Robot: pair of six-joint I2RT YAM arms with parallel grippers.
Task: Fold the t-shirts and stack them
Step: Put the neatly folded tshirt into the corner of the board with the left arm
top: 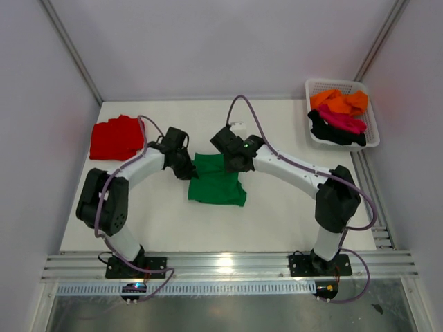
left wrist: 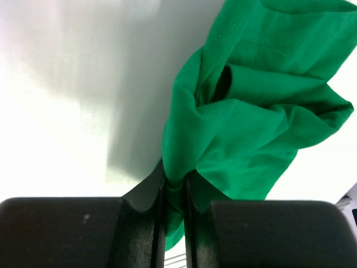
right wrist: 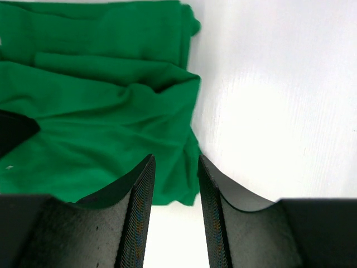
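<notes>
A bright green t-shirt lies partly folded in the middle of the table. My left gripper is shut on a bunched edge of the green t-shirt at its left side. My right gripper is open and empty just above the shirt's far right corner; the cloth lies under its fingers. A folded red t-shirt lies at the far left of the table. Orange, magenta and black shirts sit in the basket.
A white plastic mesh basket stands at the far right corner of the table. Grey walls enclose the table on three sides. An aluminium rail runs along the near edge by the arm bases.
</notes>
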